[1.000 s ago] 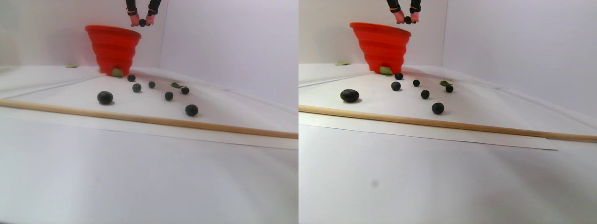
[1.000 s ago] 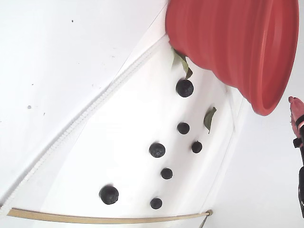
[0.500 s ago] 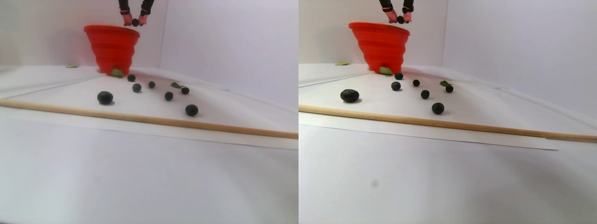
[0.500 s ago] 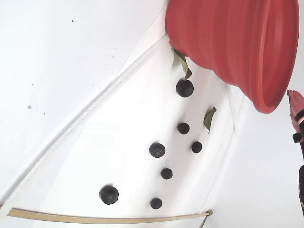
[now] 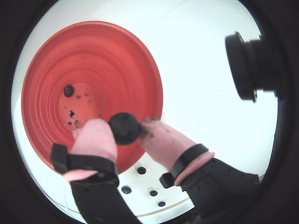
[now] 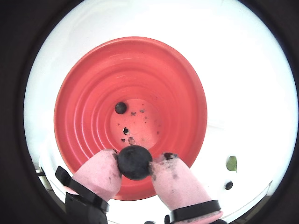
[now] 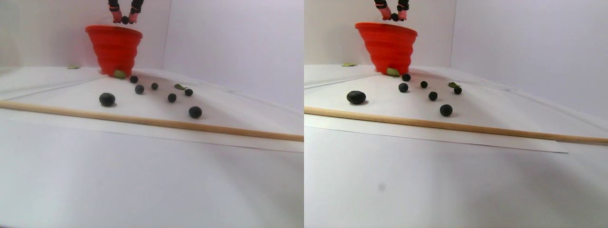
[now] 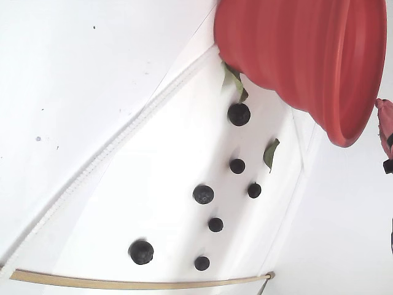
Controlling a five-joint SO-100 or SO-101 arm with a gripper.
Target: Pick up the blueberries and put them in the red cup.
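White surface (image 7: pixel 142 180) below, the hand (image 6: pixel 134 164) pinches one blueberry (image 6: pixel 134 162) above the red cup (image 6: pixel 84 116), positioned for dropping in.

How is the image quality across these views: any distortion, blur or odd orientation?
Both wrist views are fisheye circles with black vignetted edges; the held blueberry and the pink fingertips look soft and oversized, and the red cup rim bulges. The stereo pair view is evenly lit with faint shadows, its near tabletop blurred. The fixed view lies on its side, bright and washed out.
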